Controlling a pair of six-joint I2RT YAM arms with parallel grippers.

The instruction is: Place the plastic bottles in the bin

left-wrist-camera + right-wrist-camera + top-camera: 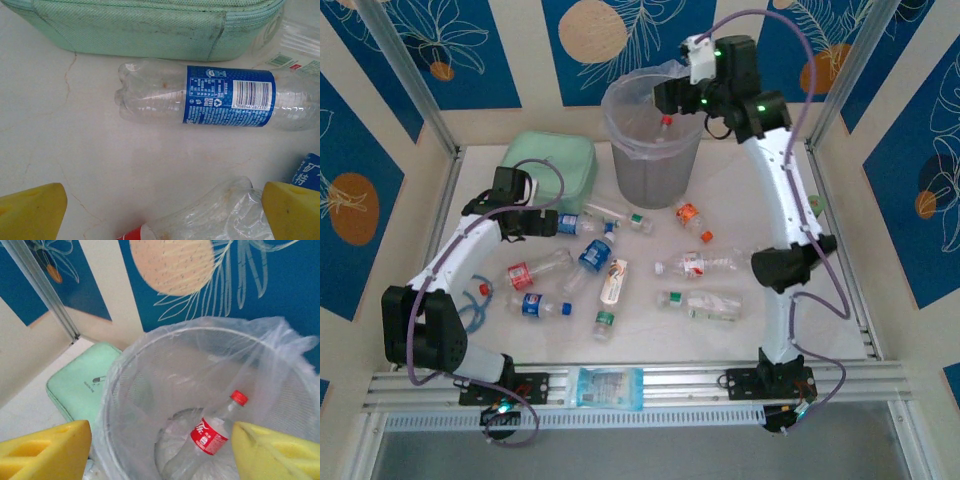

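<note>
The bin (pixel 653 150) stands at the back centre, lined with a clear bag. Inside it leans a red-labelled, red-capped bottle (pixel 214 432), free of both pads. My right gripper (pixel 162 452) hangs open over the bin's mouth (pixel 672 98). Several plastic bottles lie scattered on the table, among them a blue-labelled one (pixel 220 95) beside the mint case. My left gripper (pixel 162 215) is open and well above the table (pixel 542 222), just short of that bottle. A crushed red-labelled bottle (pixel 215 212) lies between its yellow pads, touching neither that I can see.
A flat mint-green zip case (pixel 552 165) lies left of the bin. A blue-and-white packet (pixel 610 387) rests on the front rail. Aluminium frame posts (pixel 410 80) rise at the back corners. More bottles lie mid-table (pixel 700 265).
</note>
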